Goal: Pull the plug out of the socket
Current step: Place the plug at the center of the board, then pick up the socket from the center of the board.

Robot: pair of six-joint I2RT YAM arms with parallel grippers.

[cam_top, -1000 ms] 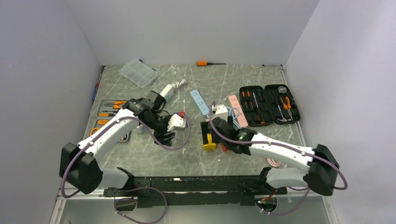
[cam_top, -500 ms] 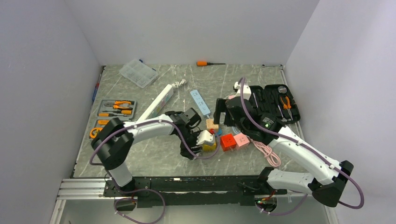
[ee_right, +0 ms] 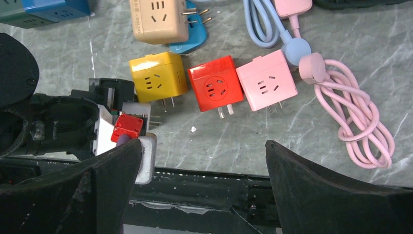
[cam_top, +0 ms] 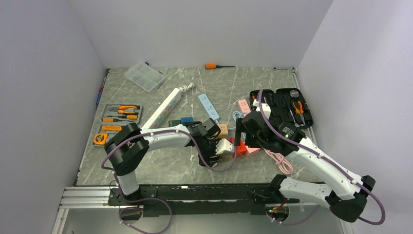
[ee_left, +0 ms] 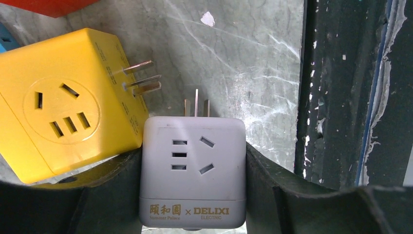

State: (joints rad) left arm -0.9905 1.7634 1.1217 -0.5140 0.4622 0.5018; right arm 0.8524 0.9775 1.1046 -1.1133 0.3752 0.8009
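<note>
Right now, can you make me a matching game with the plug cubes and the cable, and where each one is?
Things:
1. grey cube
2. red cube
3. yellow cube
4. pink cable

Places:
A. coiled in loops
B. lying right beside the held cube, prongs bare
C. middle of a row of three cubes
D. held in the left gripper

Pairs: 1-D, 2-C, 3-B, 4-A
</note>
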